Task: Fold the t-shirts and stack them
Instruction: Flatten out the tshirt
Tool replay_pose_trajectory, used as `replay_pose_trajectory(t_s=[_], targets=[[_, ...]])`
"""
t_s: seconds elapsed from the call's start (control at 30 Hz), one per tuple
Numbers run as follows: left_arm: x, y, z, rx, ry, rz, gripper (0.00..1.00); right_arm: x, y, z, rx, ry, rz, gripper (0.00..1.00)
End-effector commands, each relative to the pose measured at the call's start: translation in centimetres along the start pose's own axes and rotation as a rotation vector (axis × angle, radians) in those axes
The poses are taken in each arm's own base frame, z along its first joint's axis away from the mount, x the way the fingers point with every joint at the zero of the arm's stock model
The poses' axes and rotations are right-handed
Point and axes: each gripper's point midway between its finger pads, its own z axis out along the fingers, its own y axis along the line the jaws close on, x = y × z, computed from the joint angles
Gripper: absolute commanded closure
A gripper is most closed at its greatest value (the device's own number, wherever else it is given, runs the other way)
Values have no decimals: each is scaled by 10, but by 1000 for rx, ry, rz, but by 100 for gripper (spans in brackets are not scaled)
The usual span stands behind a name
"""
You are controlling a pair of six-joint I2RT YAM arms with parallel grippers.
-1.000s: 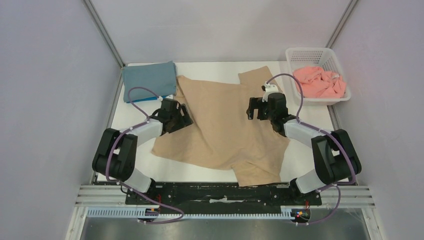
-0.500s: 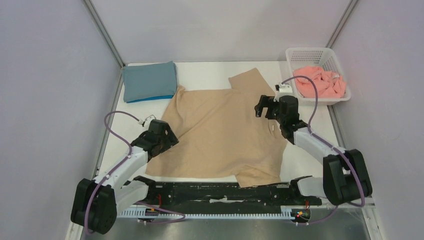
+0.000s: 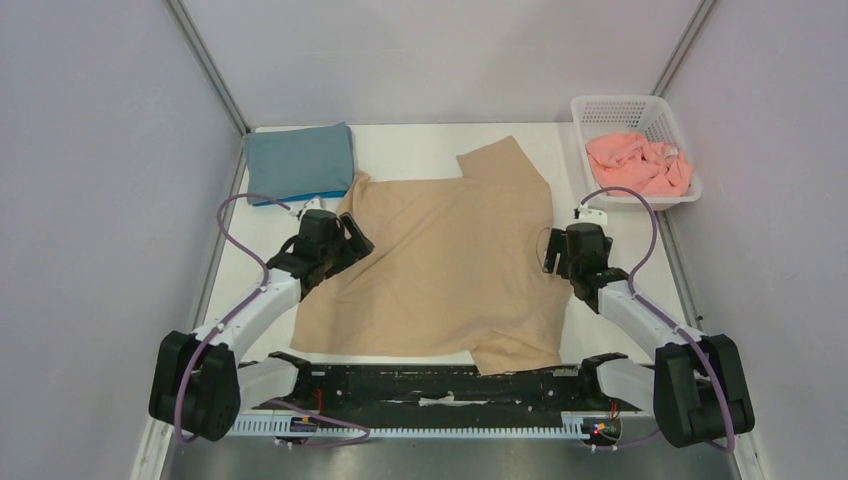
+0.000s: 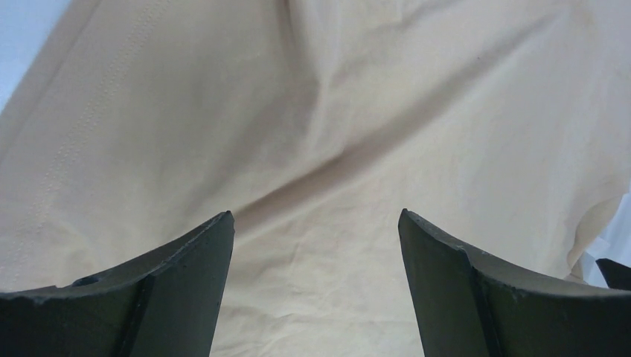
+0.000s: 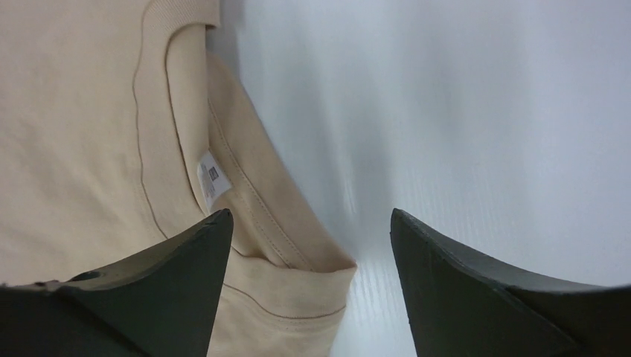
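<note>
Tan t-shirt [image 3: 450,260] lies on my counter [image 3: 420,140], long axis left-right, collar [image 5: 245,186] pointing right; my left claw [image 3: 352,240] and right claw [image 3: 553,262] both gape wide, empty.

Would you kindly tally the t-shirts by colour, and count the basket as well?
Tan t-shirt: 1
Slate-blue t-shirt: 1
Bright blue t-shirt: 1
Pink t-shirt: 1
Basket: 1
Total: 5

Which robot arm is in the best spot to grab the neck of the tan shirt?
The right one. The right gripper hangs open at the collar, near the label. The left gripper is over the opposite side of the tan t-shirt.
</note>
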Motion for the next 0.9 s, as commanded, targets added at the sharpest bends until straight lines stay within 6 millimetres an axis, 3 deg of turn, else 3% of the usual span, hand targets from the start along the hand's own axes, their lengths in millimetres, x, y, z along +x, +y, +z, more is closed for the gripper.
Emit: replay_pose_trajectory(t_s=[0.0, 0.2, 0.3, 0.37, 0.43, 0.5, 0.77, 0.87], targets=[[-10, -29, 10, 107, 0, 41, 13, 14, -5, 3, 19, 44, -22, 25], [-3, -27, 26, 98, 25, 51, 13, 29, 18, 14, -93, 99, -33, 36], [3, -29, 32, 116, 51, 60, 13, 34, 17, 17, -83, 117, -26, 42], [5, -27, 37, 108, 57, 64, 13, 41, 16, 17, -81, 132, -14, 59], [8, -23, 43, 91, 68, 70, 13, 44, 15, 16, -77, 134, -3, 84], [12, -20, 47, 81, 83, 77, 13, 39, 11, 12, -56, 123, -4, 99], [23, -6, 57, 31, 113, 91, 12, -7, -17, -26, 96, 101, -38, 100], [26, -4, 62, 19, 126, 93, 12, -2, -33, -38, 185, 136, -40, 100]])
